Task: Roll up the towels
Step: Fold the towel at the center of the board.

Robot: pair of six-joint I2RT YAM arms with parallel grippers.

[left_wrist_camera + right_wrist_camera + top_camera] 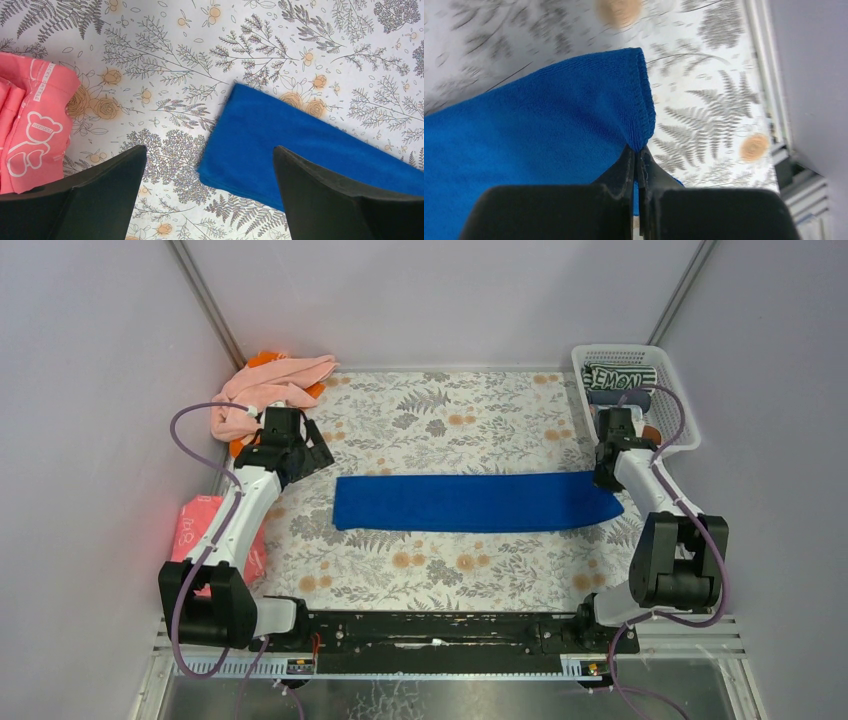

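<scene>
The royal blue towel (470, 502) lies folded into a long strip across the middle of the surface (450, 430), its length running left to right. My right fingers (626, 167) are pinched fully together on the hemmed corner at its right end, and the cloth there lifts a little off the surface. My left fingers (320, 190) stand wide apart and hold nothing, hovering just left of the strip's left end.

I judge the step in hand to be starting the roll from the right end. To do it well, I want the first turn tight and the hem square to the long edges, or the roll will cone. A corner grip alone may twist the end, so I should bring the whole width over evenly. The left fingers could press the far end down to stop the strip sliding.

In the far left corner a pink towel (270, 385) sits heaped on an orange towel (262, 359), well apart from the work. A reddish-pink pack (205, 530) lies by the left arm. The white basket (680, 410) just behind my right arm holds a letter-printed towel (620, 376), already rolled. That basket's rim is the nearest thing I could snag.
</scene>
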